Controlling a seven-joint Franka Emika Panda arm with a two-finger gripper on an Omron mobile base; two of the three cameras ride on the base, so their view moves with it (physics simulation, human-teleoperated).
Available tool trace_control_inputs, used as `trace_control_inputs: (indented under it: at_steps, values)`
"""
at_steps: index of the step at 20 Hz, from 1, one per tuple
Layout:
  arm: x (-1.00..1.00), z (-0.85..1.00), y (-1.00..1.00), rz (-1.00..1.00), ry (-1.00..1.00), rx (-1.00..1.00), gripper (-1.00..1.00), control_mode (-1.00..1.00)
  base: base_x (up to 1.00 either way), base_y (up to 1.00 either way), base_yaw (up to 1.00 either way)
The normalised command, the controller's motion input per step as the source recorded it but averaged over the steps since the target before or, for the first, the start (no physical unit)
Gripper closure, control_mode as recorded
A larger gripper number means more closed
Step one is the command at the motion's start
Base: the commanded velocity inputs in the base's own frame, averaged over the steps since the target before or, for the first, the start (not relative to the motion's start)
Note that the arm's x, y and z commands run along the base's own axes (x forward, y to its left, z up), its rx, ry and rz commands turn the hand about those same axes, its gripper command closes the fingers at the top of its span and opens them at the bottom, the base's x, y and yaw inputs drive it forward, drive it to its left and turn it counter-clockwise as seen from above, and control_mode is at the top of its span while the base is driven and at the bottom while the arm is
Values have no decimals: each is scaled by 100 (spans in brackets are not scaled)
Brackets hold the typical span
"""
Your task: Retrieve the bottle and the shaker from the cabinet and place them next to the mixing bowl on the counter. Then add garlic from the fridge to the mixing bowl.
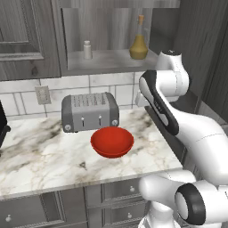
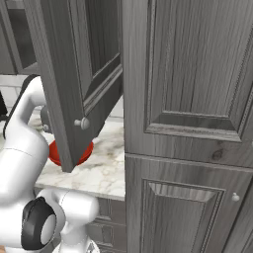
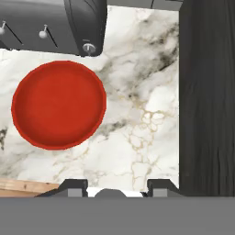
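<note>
In the open niche of the dark grey cabinet (image 1: pixel 107 62) the amber bottle (image 1: pixel 139 44) stands at the right and the grey-white shaker (image 1: pixel 87 49) at the left. The red mixing bowl (image 1: pixel 112 141) sits on the marble counter (image 1: pixel 40 151) in front of a toaster. My gripper (image 3: pixel 117 188) hangs open above the counter (image 3: pixel 142 114), empty, with the bowl (image 3: pixel 58 104) off to the left of its fingertips (image 3: pixel 73 186). The bowl (image 2: pixel 89 148) peeks out from behind an open cabinet door. The garlic and the fridge are out of view.
A grey toaster (image 1: pixel 90 111) stands just behind the bowl, against the tiled wall. An open cabinet door (image 2: pixel 74 99) swings out over the counter. A tall dark panelled unit (image 2: pixel 188 123) borders the counter's right end (image 3: pixel 206 92).
</note>
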Motion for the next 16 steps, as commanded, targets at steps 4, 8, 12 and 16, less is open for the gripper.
trace_control_inputs:
  at_steps: [4, 8, 12, 16]
  values:
    - [0, 0, 0, 0, -3, 0, -100, -100, 0, 0, 0]
    - [0, 0, 0, 0, -3, 0, -100, -100, 0, 0, 0]
    - [-4, 7, 0, 0, -14, 0, -100, -100, 0, 0, 0]
    - [-3, 60, 3, -1, -26, 0, -100, -100, 0, 0, 0]
